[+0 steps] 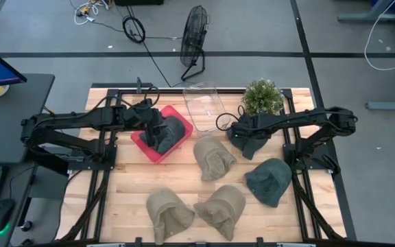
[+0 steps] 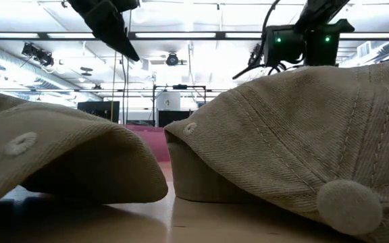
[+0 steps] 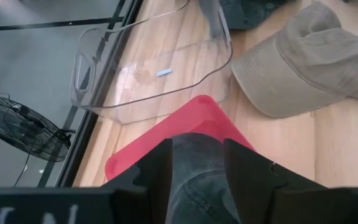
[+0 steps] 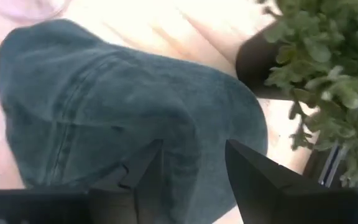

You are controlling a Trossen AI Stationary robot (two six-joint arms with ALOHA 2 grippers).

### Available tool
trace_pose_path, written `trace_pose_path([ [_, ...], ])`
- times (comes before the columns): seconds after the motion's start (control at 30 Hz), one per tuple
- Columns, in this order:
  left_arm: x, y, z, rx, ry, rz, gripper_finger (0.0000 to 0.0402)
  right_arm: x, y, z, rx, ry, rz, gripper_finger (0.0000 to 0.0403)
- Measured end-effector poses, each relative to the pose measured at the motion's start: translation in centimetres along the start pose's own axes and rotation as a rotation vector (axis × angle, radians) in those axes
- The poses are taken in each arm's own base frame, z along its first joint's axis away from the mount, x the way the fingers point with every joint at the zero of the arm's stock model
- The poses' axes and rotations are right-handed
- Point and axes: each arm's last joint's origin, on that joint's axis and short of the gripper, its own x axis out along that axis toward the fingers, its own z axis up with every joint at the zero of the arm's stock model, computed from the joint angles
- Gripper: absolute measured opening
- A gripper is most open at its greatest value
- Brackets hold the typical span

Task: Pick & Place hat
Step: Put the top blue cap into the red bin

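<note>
L pincer point(image 1: 158, 134) sits over the red tray point(image 1: 142, 147) at approx 10 o'clock on the table point(image 1: 129, 185); in the left wrist view its fingers point(image 3: 157, 171) pinch the dark grey hat point(image 3: 201, 180), which lies in the tray; the clear plastic bin point(image 1: 204, 101) stands at 12 o'clock, just beyond the tray's far corner; R pincer point(image 1: 247, 145) hangs at approx 2 o'clock, near the potted plant point(image 1: 262, 97); in the right wrist view its fingers point(image 4: 145, 165) are spread w/ a dark green hat point(image 4: 104, 118) behind them, not gripped as far as can be seen; another green hat point(image 1: 269, 181) rests on the table at 4 o'clock; a tan hat point(image 1: 214, 157) lies near centre; two more tan hats at 6 o'clock, one left point(image 1: 169, 214), one right point(image 1: 221, 209), close together; a floor fan point(image 1: 195, 38) stands beyond the table's far edge.
</note>
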Motion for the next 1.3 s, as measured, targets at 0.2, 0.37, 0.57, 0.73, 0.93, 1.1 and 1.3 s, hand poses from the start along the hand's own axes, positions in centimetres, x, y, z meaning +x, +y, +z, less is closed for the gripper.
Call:
trace_pose_path([
  [0.2,0.0,0.0,0.0,0.0,0.002,0.0,0.0144,0.1,-0.3,0.1,0.019,-0.025,-0.052,0.0178],
  [0.37,0.0,0.0,0.0,0.0,0.003,0.0,0.0144,0.4,-0.1,-0.2,0.064,0.005,-0.016,0.0178],
  [0.57,0.0,0.0,-0.2,-0.017,0.023,-0.003,0.0144,2.5,-0.1,-2.0,0.084,0.031,-0.018,0.0178],
  [0.73,0.0,0.0,-0.2,-0.017,0.025,-0.003,0.0144,3.5,0.0,-2.6,0.082,0.005,-0.001,0.0163],
  [0.93,0.1,-0.1,-0.2,-0.018,0.026,-0.003,0.0144,3.2,0.2,-2.3,-0.013,0.012,0.027,0.0052],
  [1.1,0.1,-0.1,-0.2,-0.052,0.026,-0.003,0.0144,1.8,0.6,-1.9,-0.086,0.02,0.054,0.0021],
  [1.3,0.1,-0.1,0.0,-0.188,0.004,-0.021,0.0144,-1.9,1.4,-1.2,-0.171,0.026,0.066,0.0008],
])
